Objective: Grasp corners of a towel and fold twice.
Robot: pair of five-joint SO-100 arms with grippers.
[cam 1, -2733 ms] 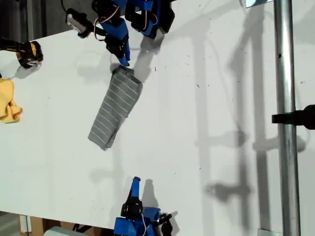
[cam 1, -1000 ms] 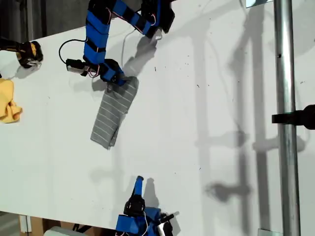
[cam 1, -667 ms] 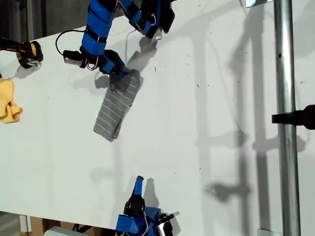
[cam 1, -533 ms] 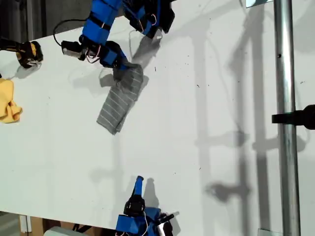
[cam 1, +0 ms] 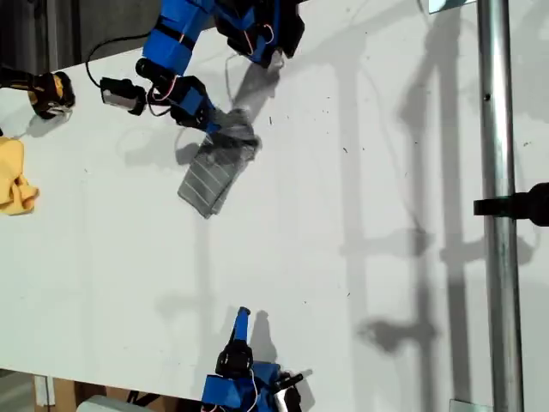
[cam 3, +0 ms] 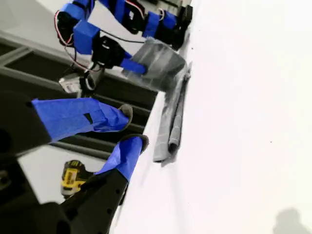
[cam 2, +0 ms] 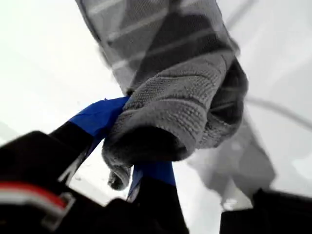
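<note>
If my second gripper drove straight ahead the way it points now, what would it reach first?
Probably the towel: my second gripper is nearly shut, pointing across bare table toward its near end. Depth is uncertain.

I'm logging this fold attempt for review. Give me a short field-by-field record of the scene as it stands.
towel: grey striped towel, folded narrow, one end lifted off the white table
first gripper: my first gripper shut on the towel's raised end
second gripper: my second gripper nearly shut, holding nothing, apart from the towel
yellow cloth: yellow cloth at the exterior view's left edge, untouched
other: yellow and black tool near the exterior view's upper left
</note>
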